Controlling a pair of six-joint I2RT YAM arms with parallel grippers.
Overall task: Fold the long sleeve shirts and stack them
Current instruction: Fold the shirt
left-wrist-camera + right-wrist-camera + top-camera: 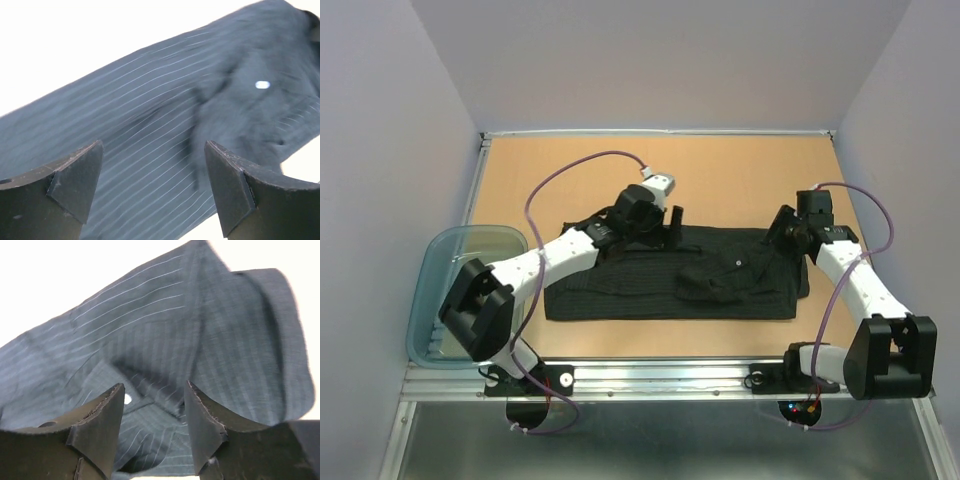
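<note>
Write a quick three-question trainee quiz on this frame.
1. True or false: the black pinstriped shirt lies inside the translucent plastic tub.
2. Pick one. The left pincer is: A) shut on a sleeve, B) open over the shirt, C) down in the tub.
3. Fill in: the tub stands at the table's ___ edge.
Key: 1 false; 2 B; 3 left.
</note>
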